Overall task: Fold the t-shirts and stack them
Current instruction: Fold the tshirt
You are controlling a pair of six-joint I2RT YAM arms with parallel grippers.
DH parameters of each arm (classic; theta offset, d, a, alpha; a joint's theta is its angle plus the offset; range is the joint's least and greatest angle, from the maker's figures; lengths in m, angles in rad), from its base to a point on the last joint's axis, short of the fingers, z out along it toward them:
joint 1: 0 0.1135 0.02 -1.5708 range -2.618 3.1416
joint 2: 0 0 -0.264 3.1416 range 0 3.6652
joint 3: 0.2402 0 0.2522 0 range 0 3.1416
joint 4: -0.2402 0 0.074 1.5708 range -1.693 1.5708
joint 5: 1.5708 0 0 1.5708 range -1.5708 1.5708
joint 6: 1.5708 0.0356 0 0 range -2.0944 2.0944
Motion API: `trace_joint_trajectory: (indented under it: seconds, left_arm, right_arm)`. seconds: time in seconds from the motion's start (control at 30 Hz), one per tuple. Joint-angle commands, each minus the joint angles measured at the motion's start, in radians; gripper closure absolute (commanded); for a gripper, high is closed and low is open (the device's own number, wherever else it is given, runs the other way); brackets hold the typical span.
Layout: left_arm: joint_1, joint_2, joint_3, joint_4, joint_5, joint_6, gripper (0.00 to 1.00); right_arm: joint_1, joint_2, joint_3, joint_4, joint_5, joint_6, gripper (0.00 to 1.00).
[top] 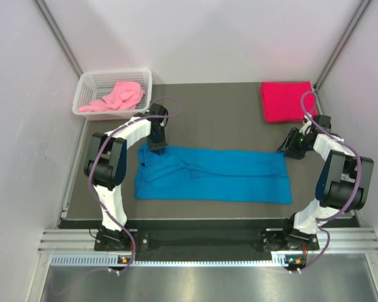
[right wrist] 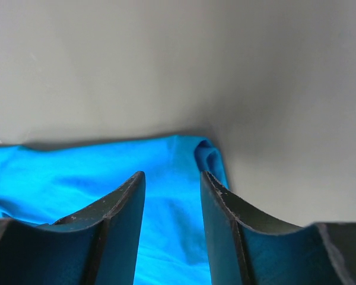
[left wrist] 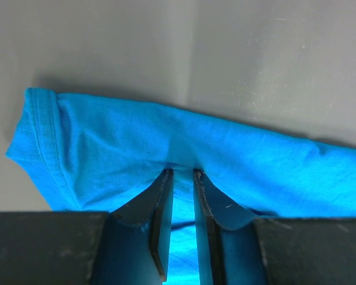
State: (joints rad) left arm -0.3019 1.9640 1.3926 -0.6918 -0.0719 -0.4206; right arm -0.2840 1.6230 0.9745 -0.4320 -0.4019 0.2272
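The bright blue t-shirt (top: 220, 176) lies folded lengthwise in a long strip across the dark mat. My left gripper (top: 156, 148) is at its far left edge, near the sleeve. In the left wrist view the jaws (left wrist: 182, 172) stand close together over the blue cloth (left wrist: 136, 136). My right gripper (top: 288, 151) is at the shirt's far right corner. In the right wrist view it (right wrist: 172, 175) is open, its fingers straddling the blue corner (right wrist: 77, 166). The crimson red t-shirt (top: 286, 100) lies folded at the back right. The pink t-shirt (top: 116, 97) is crumpled in the basket.
A white mesh basket (top: 88, 78) stands at the back left corner. White walls close in the mat on the left, back and right. A metal rail (top: 201, 242) runs along the near edge by the arm bases.
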Motion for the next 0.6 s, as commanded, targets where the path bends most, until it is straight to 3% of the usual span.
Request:
trace_joint_trajectory:
  seconds: [0.0, 0.37, 0.5, 0.57]
  left_arm:
    - [0.007, 0.035, 0.028, 0.041, -0.046, 0.011, 0.75]
    - [0.007, 0.041, 0.034, 0.04, -0.055, 0.009, 0.75]
    - [0.007, 0.052, 0.025, 0.046, -0.106, 0.003, 0.75]
    - [0.009, 0.059, 0.017, 0.052, -0.141, -0.006, 0.75]
  right_arm:
    - [-0.012, 0.026, 0.052, -0.002, -0.002, -0.042, 0.57]
    - [-0.011, 0.069, 0.069, 0.032, -0.008, -0.06, 0.63]
    - [-0.011, 0.051, 0.047, 0.094, -0.002, -0.061, 1.0]
    - [-0.011, 0.037, 0.029, 0.154, 0.006, -0.065, 1.0]
